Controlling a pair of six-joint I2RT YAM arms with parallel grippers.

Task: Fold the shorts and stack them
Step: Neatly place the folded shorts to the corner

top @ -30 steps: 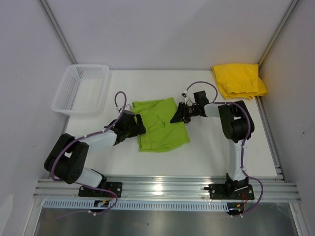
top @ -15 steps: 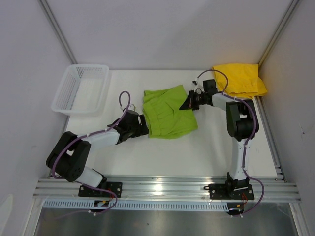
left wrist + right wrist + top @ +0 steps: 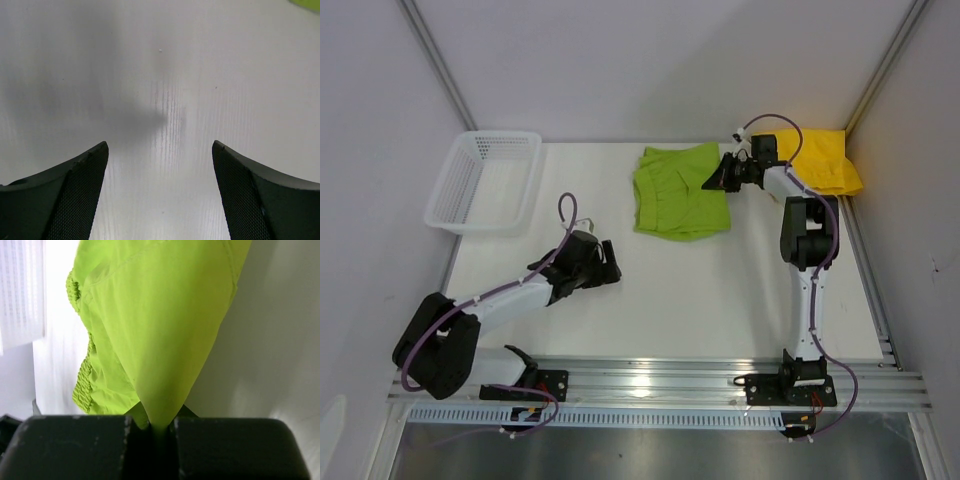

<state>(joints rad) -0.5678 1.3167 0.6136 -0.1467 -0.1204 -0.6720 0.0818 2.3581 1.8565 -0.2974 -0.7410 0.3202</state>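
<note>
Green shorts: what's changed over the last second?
The right gripper, shut on the lime green shorts, has dragged them toward the back edge and slightly right. The left gripper, open, was at their left edge and now hovers over bare table, the cloth gone from it. Yellow shorts and basket stayed put.

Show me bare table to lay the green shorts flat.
Bare table between left gripper and the right arm; also the strip between basket and green shorts. Crowded back edge: right gripper pinches green shorts left of yellow shorts.
</note>
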